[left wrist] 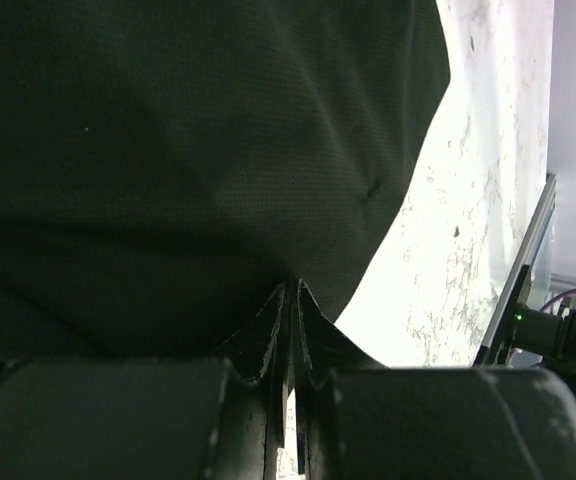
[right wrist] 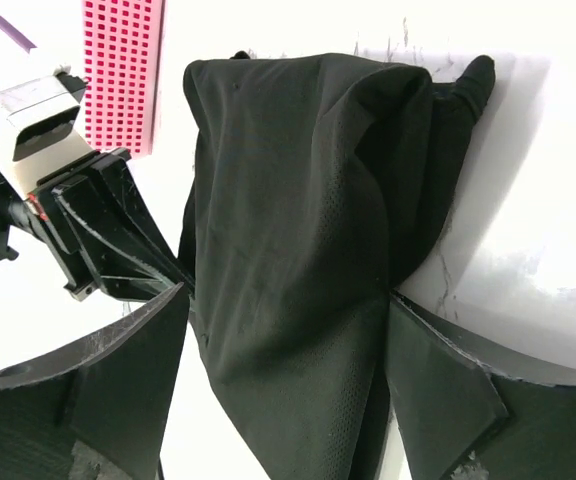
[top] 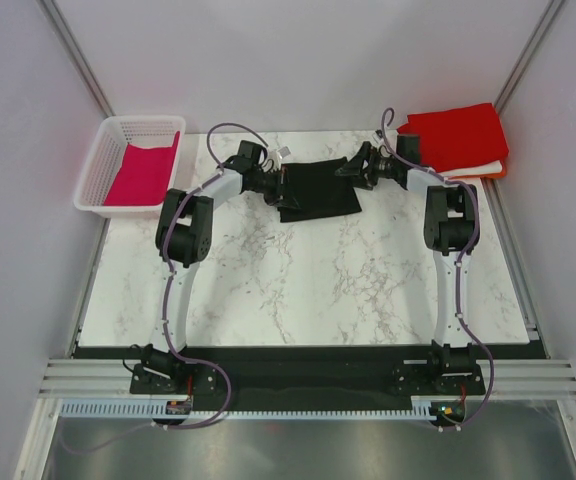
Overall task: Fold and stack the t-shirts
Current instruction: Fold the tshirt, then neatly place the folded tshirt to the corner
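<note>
Across the white marbled table top [top: 318, 290], well toward its far edge, a black cloth t-shirt [top: 318, 190] lies partly folded into a rough oblong between the two arms, which reach in from either side. At the far right corner sits a folded red cloth t-shirt [top: 458, 135], stacked on other folded cloth of which only thin white and orange edges [top: 490, 170] show along its near right side. At the far left, on the table's corner, stands a white plastic lattice basket [top: 93, 170] with a magenta cloth t-shirt [top: 143, 175] lying in it.

The left gripper [top: 280, 183] meets the left end of the black cloth t-shirt. Seen from its own wrist, the left gripper [left wrist: 290, 290] has its fingers [left wrist: 263, 340] drawn almost together, only a slit between them, and an edge of the dark fabric [left wrist: 188, 150] is pinched at their tips, with the rest filling most of that view.

The right gripper [top: 348, 168] is at the shirt's far right end. From its wrist, the right gripper [right wrist: 288, 300] has its fingers [right wrist: 138, 360] spread wide, one on each side of a raised bunch of the black cloth [right wrist: 298, 200]; the fabric hangs between them and is not squeezed.
</note>
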{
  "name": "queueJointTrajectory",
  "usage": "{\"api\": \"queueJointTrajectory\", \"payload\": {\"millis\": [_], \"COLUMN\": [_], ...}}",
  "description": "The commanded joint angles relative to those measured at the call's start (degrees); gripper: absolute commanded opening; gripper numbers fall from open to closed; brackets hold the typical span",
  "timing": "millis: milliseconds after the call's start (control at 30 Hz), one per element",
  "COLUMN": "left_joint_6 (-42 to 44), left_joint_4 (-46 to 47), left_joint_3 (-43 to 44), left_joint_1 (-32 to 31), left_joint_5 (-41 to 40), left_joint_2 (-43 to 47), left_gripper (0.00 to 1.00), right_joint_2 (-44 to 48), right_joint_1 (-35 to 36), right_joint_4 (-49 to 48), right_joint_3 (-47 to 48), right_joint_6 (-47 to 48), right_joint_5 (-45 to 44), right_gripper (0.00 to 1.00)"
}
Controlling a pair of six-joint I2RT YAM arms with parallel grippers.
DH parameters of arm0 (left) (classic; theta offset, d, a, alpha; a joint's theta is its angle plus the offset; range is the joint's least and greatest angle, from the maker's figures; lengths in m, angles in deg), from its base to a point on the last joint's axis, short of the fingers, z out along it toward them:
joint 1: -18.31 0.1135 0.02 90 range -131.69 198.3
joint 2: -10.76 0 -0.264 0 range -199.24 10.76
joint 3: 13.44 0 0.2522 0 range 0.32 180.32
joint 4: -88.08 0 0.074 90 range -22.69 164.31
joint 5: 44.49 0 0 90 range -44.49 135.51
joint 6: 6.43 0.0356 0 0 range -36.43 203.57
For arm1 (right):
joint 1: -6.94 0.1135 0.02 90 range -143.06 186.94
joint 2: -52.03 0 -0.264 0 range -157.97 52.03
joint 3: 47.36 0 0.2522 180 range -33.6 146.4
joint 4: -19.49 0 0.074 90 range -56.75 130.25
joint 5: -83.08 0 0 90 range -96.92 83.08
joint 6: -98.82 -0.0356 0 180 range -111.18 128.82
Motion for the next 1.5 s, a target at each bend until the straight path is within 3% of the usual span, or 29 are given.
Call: {"api": "queueJointTrajectory", "payload": {"millis": [0,167,567,767,900,1033,1067,1100,1167,1300,1467], "left_joint_6": [-1.3,-1.1,-0.8,-0.8,-0.7,-0.4,-0.2,-0.1,-0.1,1.2,3.2], "left_joint_4": [-1.5,-2.7,-3.1,-3.1,-3.0,-3.2,-3.3,-3.4,-3.4,-3.4,-3.7], "left_joint_3": [-0.2,-0.3,0.2,0.3,0.3,0.3,0.3,0.5,0.7,1.9,1.7], "left_joint_1": [0.2,0.2,0.2,0.2,0.2,0.2,0.1,0.1,0.1,0.1,0.4], "left_joint_5": [-1.6,-4.0,-4.3,-4.2,-4.5,-5.1,-5.3,-5.9,-6.7,-7.7,-7.4], "left_joint_2": [-1.4,-1.9,-2.3,-2.5,-2.4,-2.1,-1.6,-1.4,-0.1,2.8,5.8], "left_gripper": [0.07,0.02,0.02,0.02,0.02,0.02,0.02,0.02,0.06,0.22,0.26], "right_joint_2": [-6.2,-6.2,-6.2,-6.1,-5.8,-4.1,-3.3,-2.8,-1.3,2.2,7.4], "right_joint_1": [1.2,1.7,3.2,3.5,3.6,3.8,3.8,3.8,3.8,3.6,2.8], "right_joint_4": [9.0,9.0,9.1,9.3,9.4,9.4,9.5,9.9,13.0,19.6,30.2], "right_joint_3": [-3.1,-3.6,-2.9,-3.0,-2.9,-2.4,-1.7,-1.3,0.7,4.3,8.4], "right_joint_6": [1.4,0.3,-1.0,-0.7,-0.2,2.0,3.3,3.9,7.9,16.6,28.1], "right_joint_5": [-5.6,-5.6,-7.2,-7.6,-7.6,-7.5,-7.1,-7.2,-8.2,-11.6,-17.1], "right_gripper": [0.83,0.79,0.63,0.47,0.27,0.17,0.12,0.0,0.0,0.0,0.0]}}
